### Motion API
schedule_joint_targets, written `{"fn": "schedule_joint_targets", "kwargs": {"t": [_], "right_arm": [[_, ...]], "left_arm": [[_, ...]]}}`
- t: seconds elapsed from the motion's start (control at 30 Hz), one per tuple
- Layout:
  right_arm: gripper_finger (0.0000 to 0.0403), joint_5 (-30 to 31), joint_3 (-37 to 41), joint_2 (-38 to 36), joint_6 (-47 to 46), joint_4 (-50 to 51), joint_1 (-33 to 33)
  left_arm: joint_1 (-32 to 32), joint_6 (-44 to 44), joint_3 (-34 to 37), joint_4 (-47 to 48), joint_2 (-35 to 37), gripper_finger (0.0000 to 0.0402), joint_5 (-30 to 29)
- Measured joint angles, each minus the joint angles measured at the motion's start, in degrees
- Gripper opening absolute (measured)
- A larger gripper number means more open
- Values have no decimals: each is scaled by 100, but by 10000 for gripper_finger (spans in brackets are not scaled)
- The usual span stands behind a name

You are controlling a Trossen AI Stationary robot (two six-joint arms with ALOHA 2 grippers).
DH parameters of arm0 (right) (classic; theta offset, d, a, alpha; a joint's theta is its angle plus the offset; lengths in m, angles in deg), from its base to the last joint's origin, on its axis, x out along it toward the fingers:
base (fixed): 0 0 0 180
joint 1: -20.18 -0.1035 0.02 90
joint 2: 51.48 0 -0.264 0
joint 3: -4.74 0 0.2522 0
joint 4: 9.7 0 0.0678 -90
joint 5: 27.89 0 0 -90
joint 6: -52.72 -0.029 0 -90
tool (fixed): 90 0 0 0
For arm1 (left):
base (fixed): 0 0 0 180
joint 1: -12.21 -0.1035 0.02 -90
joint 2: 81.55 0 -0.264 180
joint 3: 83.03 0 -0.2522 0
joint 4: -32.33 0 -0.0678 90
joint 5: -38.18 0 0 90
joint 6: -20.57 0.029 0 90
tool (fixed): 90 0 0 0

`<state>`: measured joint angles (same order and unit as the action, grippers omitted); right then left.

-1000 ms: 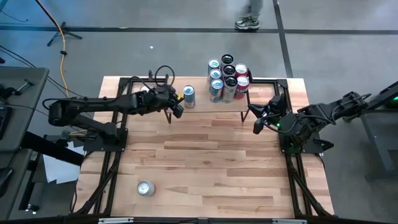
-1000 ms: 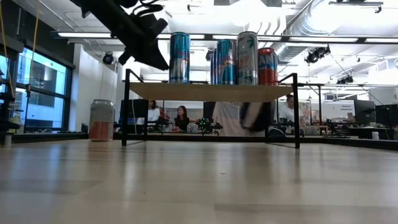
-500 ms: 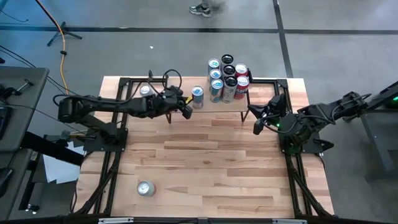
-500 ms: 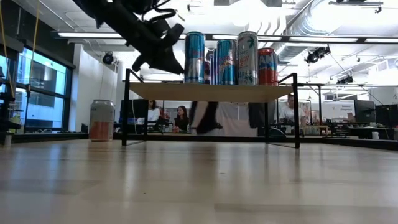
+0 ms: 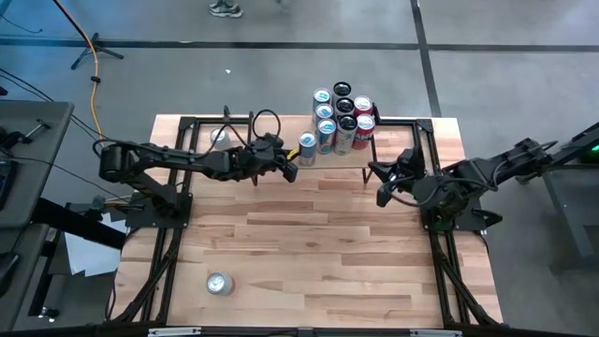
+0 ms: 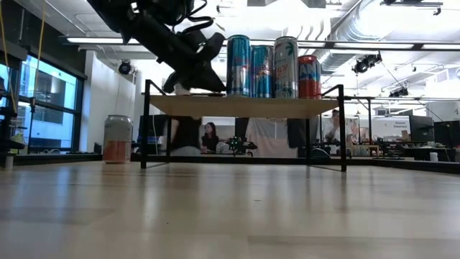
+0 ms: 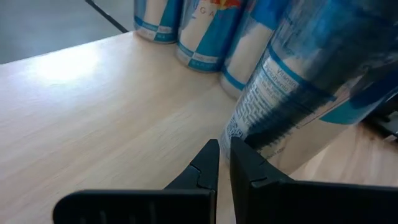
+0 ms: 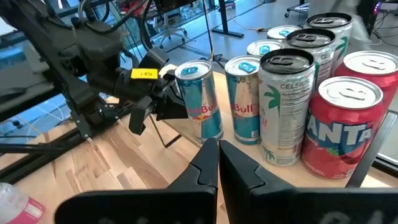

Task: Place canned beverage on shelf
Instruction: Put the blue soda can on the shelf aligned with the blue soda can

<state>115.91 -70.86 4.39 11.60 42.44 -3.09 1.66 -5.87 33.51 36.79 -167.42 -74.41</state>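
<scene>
Cans crowd the right part of the shelf (image 5: 271,167), a light wood plank on thin black legs standing at the far side of the table (image 5: 309,243). The blue canned beverage (image 5: 306,148) stands upright on the plank, just left of the cluster. The left end effector (image 5: 290,172), fingers pressed together, sits against that can's side. The right end effector (image 5: 382,195), also pressed together and holding nothing, hovers near the shelf's right end. Another can (image 5: 219,284) stands on the table's near left.
</scene>
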Motion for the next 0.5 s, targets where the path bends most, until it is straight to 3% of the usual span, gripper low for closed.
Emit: {"fn": "schedule_joint_targets", "kwargs": {"t": [0.5], "right_arm": [[0, 89, 0, 486, -254, -4, 2]], "left_arm": [[162, -188, 0, -313, -19, 0, -39]]}}
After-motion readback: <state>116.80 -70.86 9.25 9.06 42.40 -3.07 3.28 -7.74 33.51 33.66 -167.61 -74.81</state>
